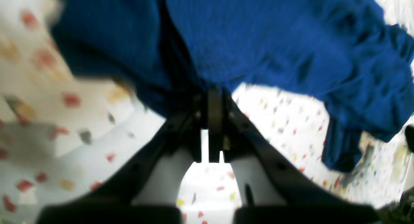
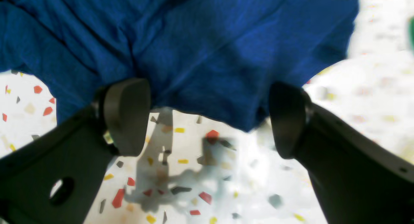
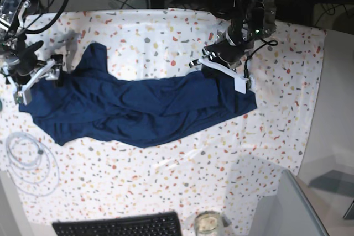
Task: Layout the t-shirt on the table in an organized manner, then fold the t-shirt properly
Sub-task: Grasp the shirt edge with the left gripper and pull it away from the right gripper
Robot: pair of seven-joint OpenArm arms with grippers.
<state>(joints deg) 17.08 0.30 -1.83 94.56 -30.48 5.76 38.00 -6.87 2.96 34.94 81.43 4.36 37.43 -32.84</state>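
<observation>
The speckled counter (image 3: pixel 166 186) is covered across its middle by the t-shirt (image 3: pixel 138 109), spread in a crumpled band. Its one end is pinched by the clamped left claw (image 1: pixel 213 97). The right claw (image 2: pixel 210 117) is held wide over the other edge.

**Cam setup: 1 overhead, 2 wrist**

Base cam: high up, looks down on whole table (image 3: pixel 166 181), both arms in shot, far off.

Left wrist cam: sits behind left gripper (image 1: pixel 214 97), looks fwd past fingers, v. close to t-shirt (image 1: pixel 258 42).

Right wrist cam: same mount behind right gripper (image 2: pixel 207 117), close.

Shared by all 3: t-shirt and speckled table cover.
</observation>
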